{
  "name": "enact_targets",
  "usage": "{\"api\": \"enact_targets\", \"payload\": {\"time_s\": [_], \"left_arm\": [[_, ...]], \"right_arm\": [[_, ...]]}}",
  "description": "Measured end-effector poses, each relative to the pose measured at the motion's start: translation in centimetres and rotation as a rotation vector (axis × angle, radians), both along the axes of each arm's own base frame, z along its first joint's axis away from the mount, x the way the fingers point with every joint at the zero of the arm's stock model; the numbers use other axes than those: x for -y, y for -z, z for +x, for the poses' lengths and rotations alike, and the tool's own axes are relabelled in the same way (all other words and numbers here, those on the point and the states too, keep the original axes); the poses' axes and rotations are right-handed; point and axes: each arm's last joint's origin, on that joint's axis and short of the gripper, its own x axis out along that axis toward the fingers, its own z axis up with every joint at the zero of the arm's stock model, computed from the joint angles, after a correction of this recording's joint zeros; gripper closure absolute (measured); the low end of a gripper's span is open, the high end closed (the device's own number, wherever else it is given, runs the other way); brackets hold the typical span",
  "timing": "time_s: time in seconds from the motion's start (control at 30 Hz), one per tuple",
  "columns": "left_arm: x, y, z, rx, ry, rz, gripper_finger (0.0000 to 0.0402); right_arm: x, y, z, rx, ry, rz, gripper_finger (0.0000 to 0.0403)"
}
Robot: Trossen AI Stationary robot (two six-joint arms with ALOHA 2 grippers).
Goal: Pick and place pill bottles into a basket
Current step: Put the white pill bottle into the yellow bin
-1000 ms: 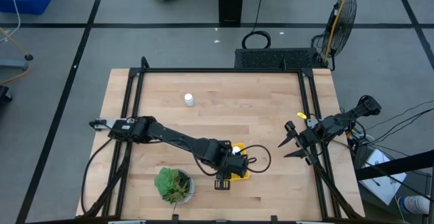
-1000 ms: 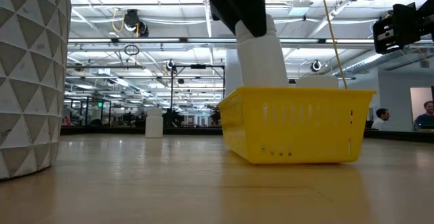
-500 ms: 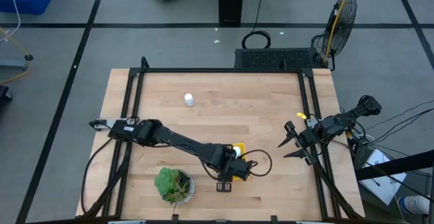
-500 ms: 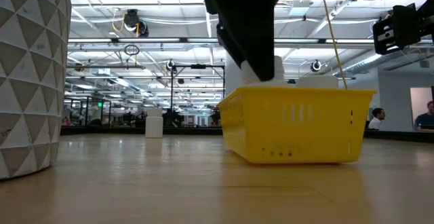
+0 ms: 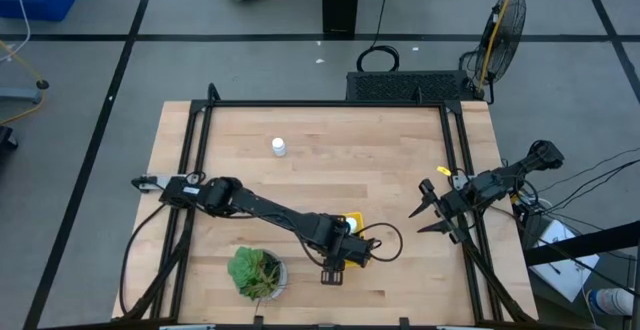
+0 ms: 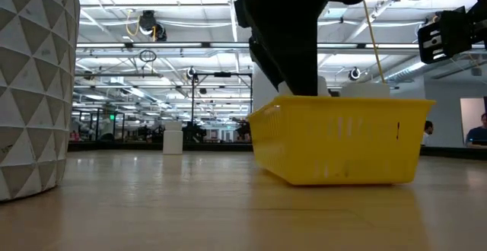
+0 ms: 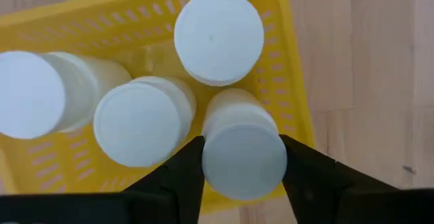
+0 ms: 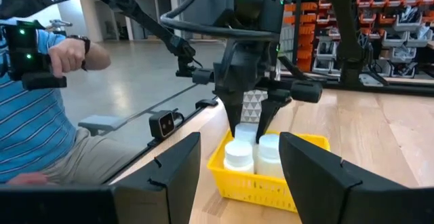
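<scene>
The yellow basket (image 5: 353, 220) stands near the table's front, to the right of the plant. My left gripper (image 7: 243, 164) reaches down into the basket, shut on a white pill bottle (image 7: 244, 157). Three more pill bottles (image 7: 139, 122) stand inside the basket (image 7: 285, 81). Another pill bottle (image 5: 278, 147) stands alone on its base at the table's far left. My right gripper (image 5: 423, 208) waits open and level at the table's right edge, with nothing between its fingers. My left gripper pinches the pill bottle at its capped upper end (image 7: 213, 159), one finger on each side. The fingers come from above, pointing down. The bottle stands upright inside the basket, next to the other bottles; whether its base rests on the basket floor I cannot tell.
A potted green plant (image 5: 255, 273) stands at the near edge, left of the basket; its white faceted pot (image 6: 30, 91) fills the left of the low view. Black rails frame the table. A person in a striped shirt (image 8: 34, 115) sits beyond the table.
My left gripper has gone down into the basket with the pill bottle, which has sunk behind the basket's wall in the low view. The basket has shifted a little toward the right of that view and now sits slightly tilted.
</scene>
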Motion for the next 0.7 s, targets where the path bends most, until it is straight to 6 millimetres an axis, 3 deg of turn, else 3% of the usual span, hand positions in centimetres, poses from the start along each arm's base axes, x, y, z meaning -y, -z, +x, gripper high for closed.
{"api": "enact_targets", "payload": {"time_s": [0.2,0.4,0.53,0.7], "left_arm": [[-0.1,0.0,-0.2,-0.016,0.008,0.003,0.017],[-0.1,-0.3,-0.2,-0.019,0.01,0.01,0.0161],[-0.1,-1.5,-0.4,-0.021,0.014,0.027,0.016],[-0.6,-4.4,-1.1,0.004,-0.003,0.117,0.0159]], "right_arm": [[0.0,0.0,0.0,-0.002,0.0,-0.001,0.0209],[0.0,0.0,0.0,-0.002,0.0,-0.001,0.0209],[0.0,0.0,0.0,-0.002,0.0,-0.001,0.0209],[0.0,0.0,0.0,-0.002,0.0,-0.001,0.0209]]}}
